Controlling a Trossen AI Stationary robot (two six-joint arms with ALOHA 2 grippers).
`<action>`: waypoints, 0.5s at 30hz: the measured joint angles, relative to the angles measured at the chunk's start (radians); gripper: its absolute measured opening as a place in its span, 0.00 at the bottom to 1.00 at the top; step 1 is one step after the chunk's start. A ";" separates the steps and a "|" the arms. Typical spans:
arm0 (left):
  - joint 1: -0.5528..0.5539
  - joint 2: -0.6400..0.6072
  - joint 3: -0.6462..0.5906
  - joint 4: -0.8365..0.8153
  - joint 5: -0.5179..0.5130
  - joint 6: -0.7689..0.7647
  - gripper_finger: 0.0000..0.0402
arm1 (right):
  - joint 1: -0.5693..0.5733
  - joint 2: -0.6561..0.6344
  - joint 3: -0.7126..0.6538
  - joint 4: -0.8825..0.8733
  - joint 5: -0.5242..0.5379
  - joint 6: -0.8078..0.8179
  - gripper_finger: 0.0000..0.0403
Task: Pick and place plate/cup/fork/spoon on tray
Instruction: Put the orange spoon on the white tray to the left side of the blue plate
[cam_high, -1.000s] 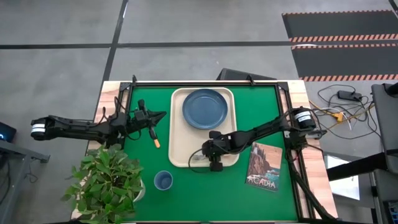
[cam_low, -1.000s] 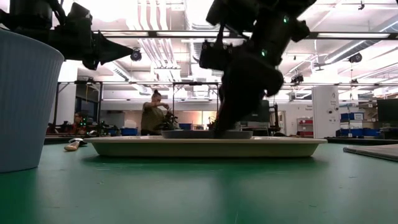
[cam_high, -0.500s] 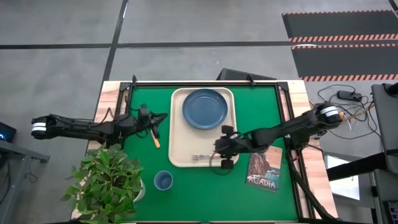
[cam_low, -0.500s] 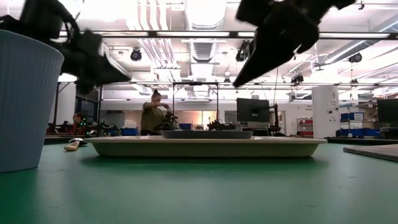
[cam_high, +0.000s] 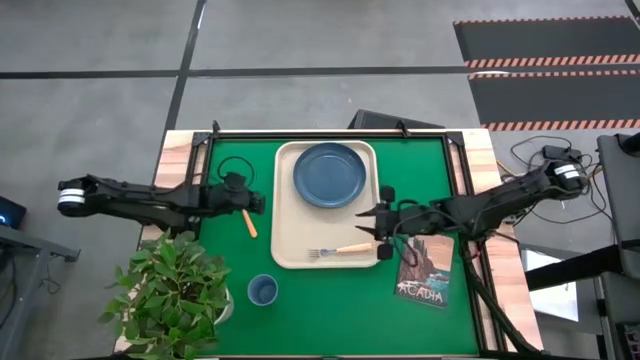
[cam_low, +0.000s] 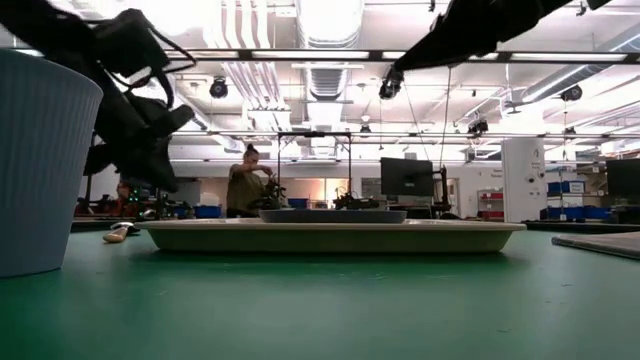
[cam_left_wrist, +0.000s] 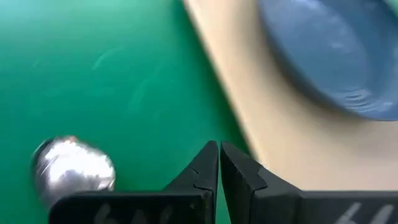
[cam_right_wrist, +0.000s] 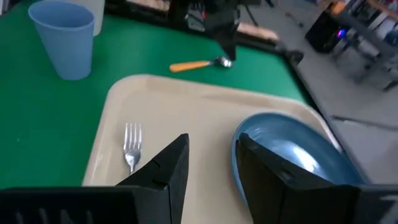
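The cream tray (cam_high: 285, 215) lies mid-table on the green mat. The blue plate (cam_high: 329, 175) sits on its far half, and the fork (cam_high: 345, 250) lies flat near its near edge. The spoon (cam_high: 247, 222) lies on the mat left of the tray. The blue cup (cam_high: 262, 291) stands upright on the mat nearer the front. My left gripper (cam_high: 260, 203) is shut and tipped down just beside the spoon's metal bowl (cam_left_wrist: 73, 169), with no touch showing. My right gripper (cam_high: 370, 222) is open and empty over the tray's right edge, above the fork (cam_right_wrist: 131, 144).
A picture card (cam_high: 424, 268) lies on the mat right of the tray. A potted plant (cam_high: 175, 290) fills the near left corner beside the cup. A person (cam_low: 245, 185) sits in the room far beyond the table.
My right gripper has risen from the tray's near edge and drawn back toward the table's right edge. The fork now lies free on the tray. My left gripper has tipped downward and come lower toward the spoon, which has stayed in place.
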 joint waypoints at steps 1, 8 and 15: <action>0.000 0.021 0.021 -0.040 0.010 -0.029 0.00 | 0.000 -0.015 -0.005 0.000 0.000 -0.010 0.30; -0.002 0.181 0.138 -0.359 0.075 -0.241 0.00 | 0.000 -0.095 -0.055 -0.003 0.000 -0.082 0.32; -0.002 0.293 0.144 -0.379 0.100 -0.384 0.00 | 0.000 -0.168 -0.083 -0.047 0.000 -0.079 0.30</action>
